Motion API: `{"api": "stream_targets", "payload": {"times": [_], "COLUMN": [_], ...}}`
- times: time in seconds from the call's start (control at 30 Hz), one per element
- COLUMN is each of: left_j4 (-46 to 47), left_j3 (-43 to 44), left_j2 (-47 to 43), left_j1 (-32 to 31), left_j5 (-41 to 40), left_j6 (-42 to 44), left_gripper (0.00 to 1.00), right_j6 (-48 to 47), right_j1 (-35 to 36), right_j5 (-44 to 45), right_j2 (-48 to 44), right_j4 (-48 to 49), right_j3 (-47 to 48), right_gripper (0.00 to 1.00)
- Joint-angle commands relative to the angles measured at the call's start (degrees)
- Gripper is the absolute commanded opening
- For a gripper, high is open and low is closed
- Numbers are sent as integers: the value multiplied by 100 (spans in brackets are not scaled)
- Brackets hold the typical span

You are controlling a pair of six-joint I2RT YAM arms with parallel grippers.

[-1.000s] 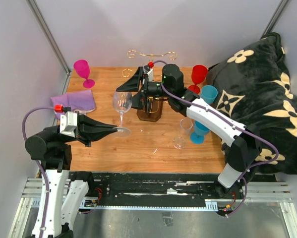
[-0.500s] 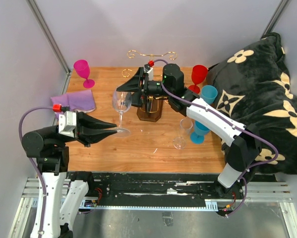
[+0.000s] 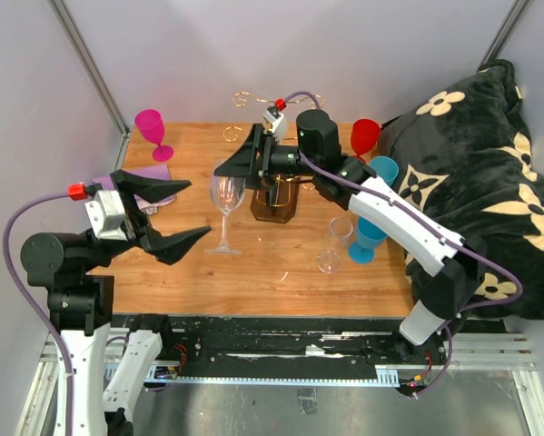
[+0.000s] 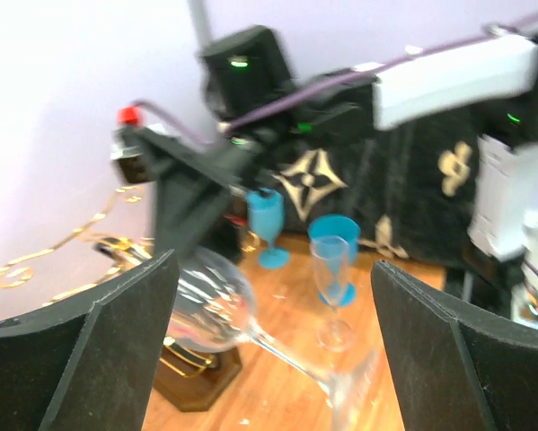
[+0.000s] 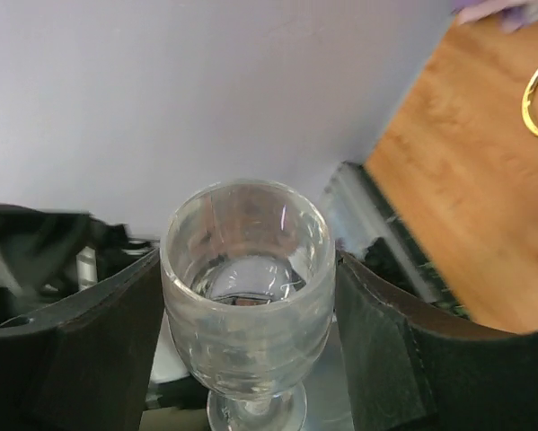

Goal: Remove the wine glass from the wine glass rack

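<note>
1. The right gripper (image 3: 232, 174) clamps its 2 fingers on the wine glass (image 3: 226, 193) bowl at frame centre, just left of the wine glass rack (image 3: 273, 211).
2. The left gripper (image 3: 197, 209) gapes wide at lower left, touching nothing.

Wine glass (image 4: 210, 305) blurred, between wide-spread left fingers (image 4: 98, 350); right fingers (image 4: 192, 193) at its bowl.

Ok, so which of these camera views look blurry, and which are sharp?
Left wrist view: motion-blurred throughout, with the wine glass smeared and the cups behind it soft. Right wrist view: the glass's bowl is sharp between the fingers, and the table behind it is slightly soft. Top external view: crisp and evenly lit, with only faint shadows.
</note>
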Motion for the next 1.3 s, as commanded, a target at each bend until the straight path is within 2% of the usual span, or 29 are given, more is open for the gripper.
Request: {"api": "stream_targets", "payload": {"times": [0.0, 0.07, 0.13, 0.3, 0.4, 0.43, 0.57, 0.73, 0.97, 1.27], "left_j4": [-719, -708, -605, -548, -580, -558, -396, -396, -504, -660], "left_j3": [452, 501, 506, 593, 582, 551, 409, 260, 236, 258], "left_j2": [194, 283, 368, 638, 765, 810, 899, 853, 818, 868], "left_j1": [-30, -30, -30, -29, -30, -23, -28, -27, -26, -22], "left_j5": [-1851, -2306, -2580, -3422, -3781, -3802, -3708, -3798, -3841, -3825], "left_j6": [273, 128, -44, -472, -633, -689, -843, -784, -606, -518], "left_gripper": [94, 96, 97, 98, 98, 98, 99, 98, 99, 99], "right_j6": [-3554, -4518, -5269, -6450, -7490, -7760, -8392, -9023, -8995, -8240], "right_j1": [659, 1207, 1677, 2450, 2837, 2860, 2867, 2888, 2901, 2894], "right_j5": [1885, 3225, 4177, 5581, 6440, 6512, 6797, 6887, 6901, 6966], "right_j2": [-918, -1318, -1637, -1862, -1707, -1605, -970, -205, 241, 511], "right_j4": [-1658, -1507, -870, 644, 2270, 3200, 5591, 7961, 8818, 8961], "right_j3": [416, -139, -913, -2483, -3483, -3841, -4839, -5335, -5456, -5523], "right_gripper": [54, 54, 54, 55, 55, 54, 52, 48, 49, 51]}}
